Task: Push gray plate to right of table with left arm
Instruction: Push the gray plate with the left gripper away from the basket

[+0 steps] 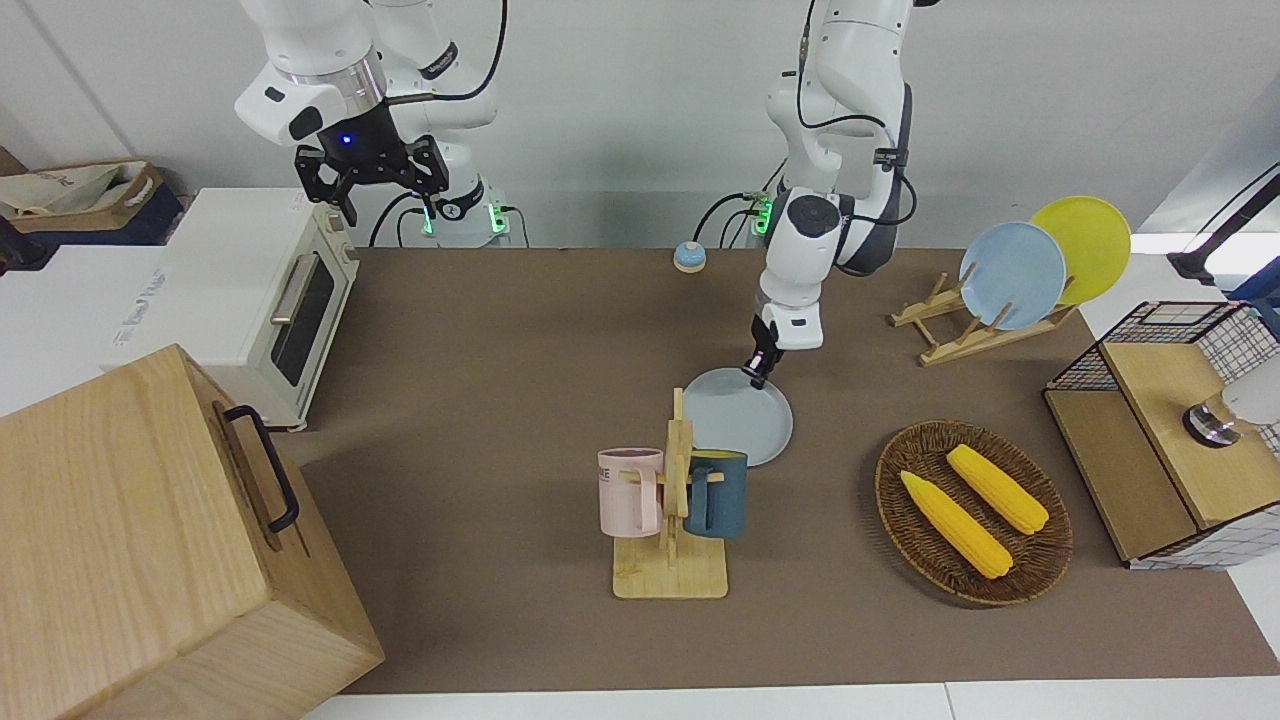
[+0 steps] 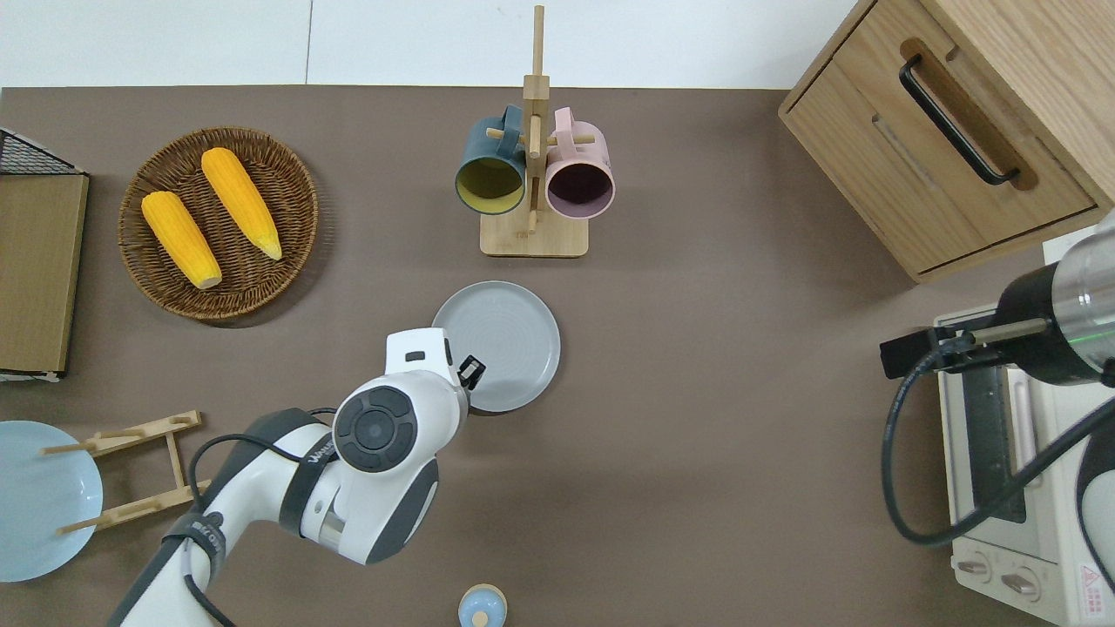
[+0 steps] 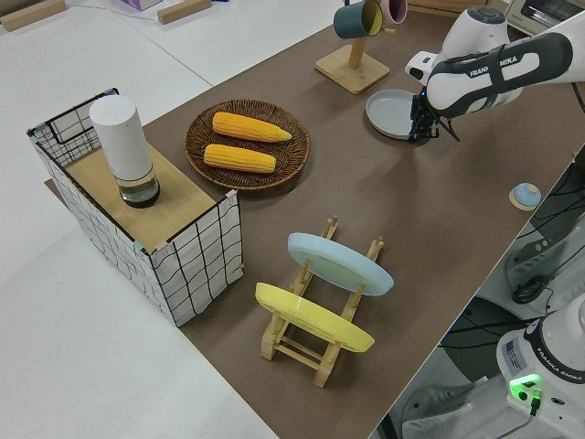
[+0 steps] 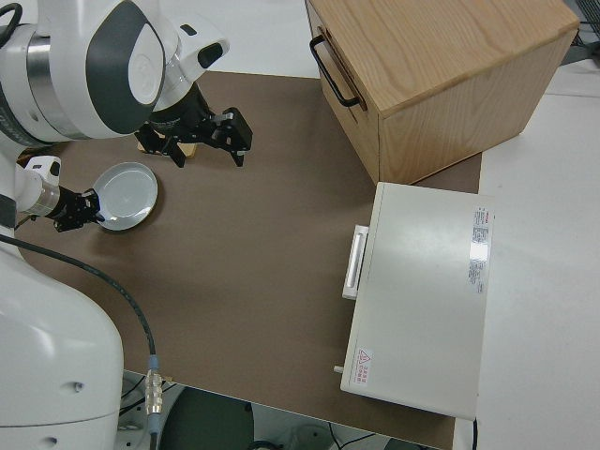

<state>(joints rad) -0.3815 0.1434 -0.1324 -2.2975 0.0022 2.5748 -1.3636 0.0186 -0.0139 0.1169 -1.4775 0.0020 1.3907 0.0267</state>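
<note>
The front view faces the robots from across the table. The overhead view looks straight down on the same tabletop. The left side view looks diagonally along it from a raised corner. The right side view sits close above the right arm. All four share the table's middle.

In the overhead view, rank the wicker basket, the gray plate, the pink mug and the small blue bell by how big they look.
1. wicker basket
2. gray plate
3. pink mug
4. small blue bell

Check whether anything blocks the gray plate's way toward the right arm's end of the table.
Nothing visible does: bare table lies there. The left pincer sits at the gray plate; the mug rack stands farther out.
</note>
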